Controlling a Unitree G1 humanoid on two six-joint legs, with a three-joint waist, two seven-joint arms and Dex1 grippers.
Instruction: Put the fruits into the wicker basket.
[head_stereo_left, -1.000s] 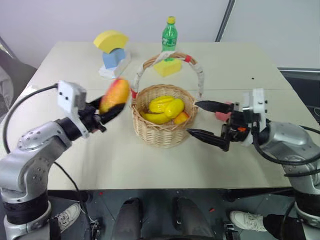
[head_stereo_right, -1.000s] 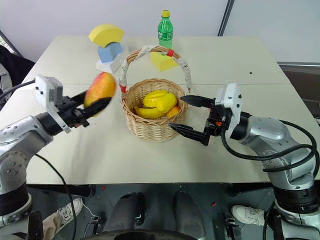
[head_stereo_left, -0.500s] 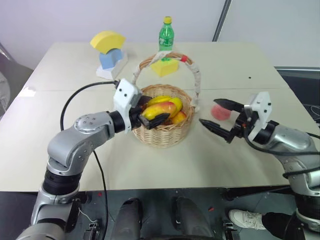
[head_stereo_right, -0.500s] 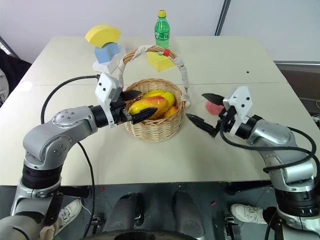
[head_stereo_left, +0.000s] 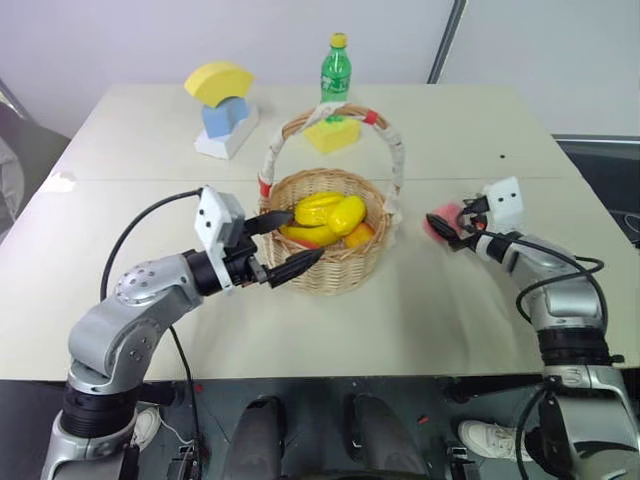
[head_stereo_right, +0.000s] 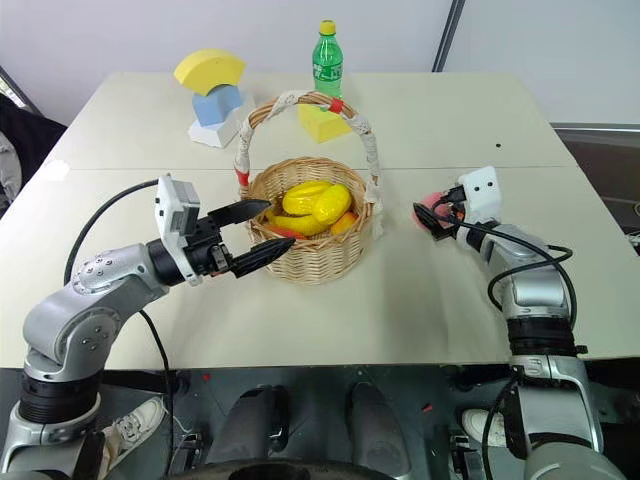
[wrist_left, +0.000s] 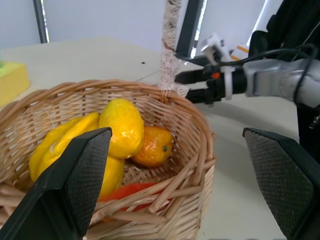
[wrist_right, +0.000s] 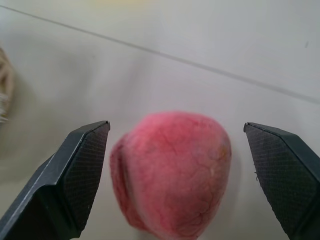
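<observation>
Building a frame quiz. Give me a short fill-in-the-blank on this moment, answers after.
1. The peach lies on the ____, not in the wicker basket.
2. The right gripper has one finger on each side of the ____.
3. The left gripper is open and holds ____.
4. The bottle behind the basket is ____ in colour.

Missing words: table; peach; nothing; green

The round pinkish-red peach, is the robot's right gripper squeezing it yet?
Apart. In the right wrist view the round pinkish-red peach sits on the table between the right gripper's two open black fingers, with bare table showing on both sides.
</observation>
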